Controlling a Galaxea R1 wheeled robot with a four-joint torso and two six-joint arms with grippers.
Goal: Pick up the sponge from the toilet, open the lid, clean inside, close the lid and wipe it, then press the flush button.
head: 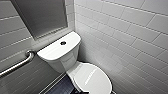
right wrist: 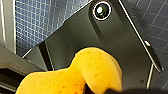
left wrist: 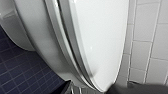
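The white toilet point(head: 62, 61) stands in a tiled corner with its oval lid point(head: 93, 78) down over the bowl. The round dark flush button point(head: 63, 43) sits in the middle of the flat tank top. In the left wrist view the glossy lid point(left wrist: 100, 37) is very close, resting flat on the seat and bowl point(left wrist: 37, 37), and a dark part of my left gripper point(left wrist: 135, 89) lies beside its edge, holding nothing. The orange sponge point(right wrist: 82, 72) is large in the right wrist view, squeezed and bent in my right gripper point(right wrist: 102, 91).
A metal grab bar point(head: 17, 65) runs along the left wall next to the tank. White tiled walls close in on the toilet's left and right. A grey panel point(head: 42, 15) is set in the wall above the tank. Dark blue floor tiles point(left wrist: 22, 72) lie beside the bowl.
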